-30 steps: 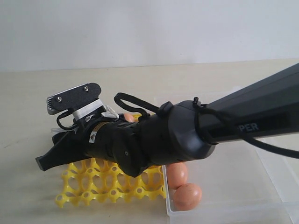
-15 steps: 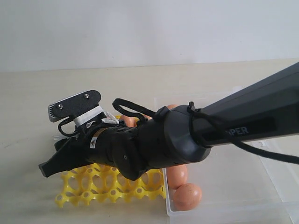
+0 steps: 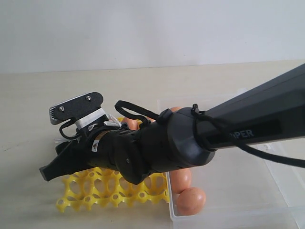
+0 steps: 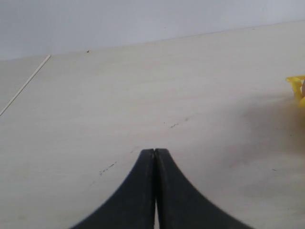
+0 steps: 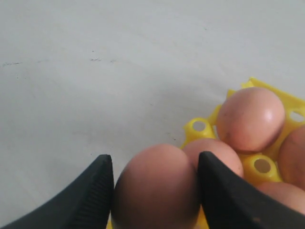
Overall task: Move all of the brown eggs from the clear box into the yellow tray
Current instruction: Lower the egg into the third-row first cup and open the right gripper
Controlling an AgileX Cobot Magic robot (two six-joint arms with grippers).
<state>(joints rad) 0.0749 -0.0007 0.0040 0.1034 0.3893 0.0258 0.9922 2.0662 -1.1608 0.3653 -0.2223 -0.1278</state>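
My right gripper [image 5: 155,164] is shut on a brown egg [image 5: 155,191], one finger against each side of it, at the corner of the yellow tray [image 5: 198,128]. Other brown eggs [image 5: 250,119] sit in tray cups just beyond it. In the exterior view the right arm reaches across the yellow tray [image 3: 95,191], and its gripper [image 3: 47,171] hangs low over the tray's left part. Three brown eggs [image 3: 190,200] show in the clear box [image 3: 228,217] at the right. My left gripper [image 4: 155,151] is shut and empty above bare table.
The pale table [image 3: 28,119] stretches left of and behind the tray. A corner of the yellow tray [image 4: 296,86] shows at the edge of the left wrist view. The right arm's black body [image 3: 181,143] hides much of the tray and the box.
The right arm dropped a little over the tray with the egg. Over the last half second it has held still.
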